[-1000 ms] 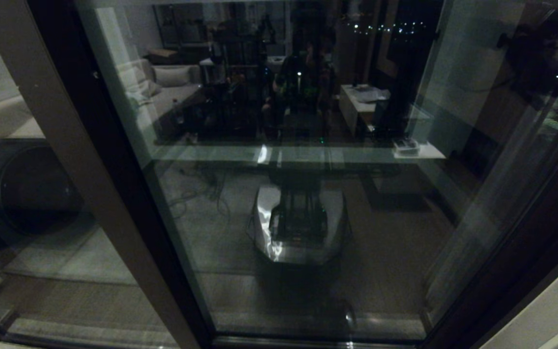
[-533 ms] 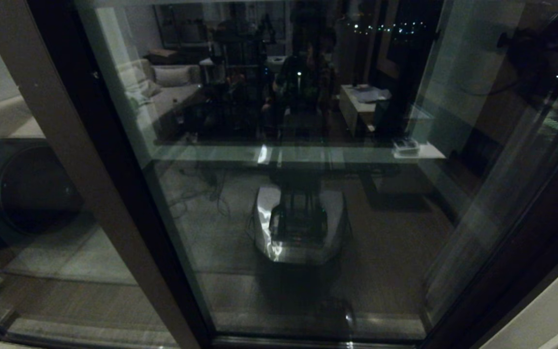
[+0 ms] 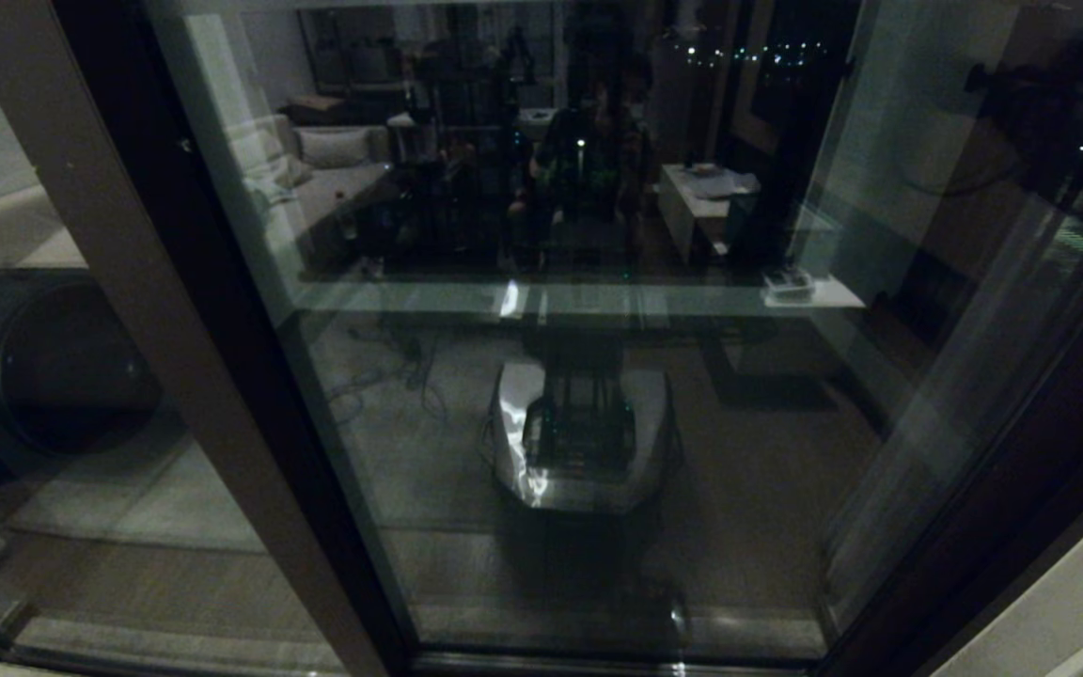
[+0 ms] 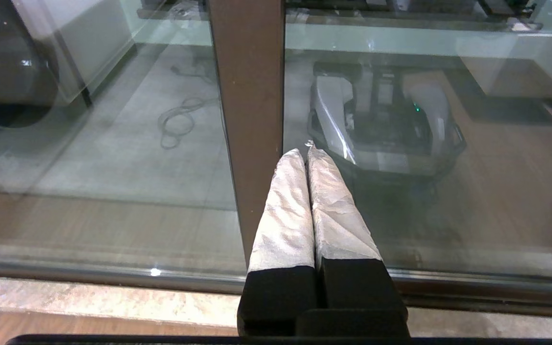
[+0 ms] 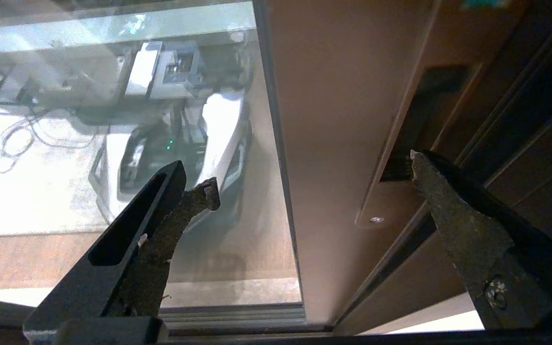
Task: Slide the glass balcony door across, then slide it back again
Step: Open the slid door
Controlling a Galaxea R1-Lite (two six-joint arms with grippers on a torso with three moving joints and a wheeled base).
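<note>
- glass balcony door (image 3: 598,376) fills most of the head view, dark glass full of room reflections; its right upright edge runs down at far right.
- right wrist view: door's brown stile (image 5: 338,120) with the recessed slot handle (image 5: 419,120) and a small round fitting (image 5: 376,220) just below it.
- right gripper (image 5: 314,172) spread wide, holding nothing; one finger (image 5: 453,215) sits at the lower end of the slot handle, maybe touching it, hard to tell; other finger (image 5: 161,215) is out in front of the glass.
- left gripper (image 4: 307,158) clenched, wrapped fingers pressed together, empty; points at the plain brown stile (image 4: 249,96) of the fixed panel, tips just beside it.
- washing machine (image 3: 43,367) behind glass at left.
- threshold track (image 4: 113,273) along the door's foot.
</note>
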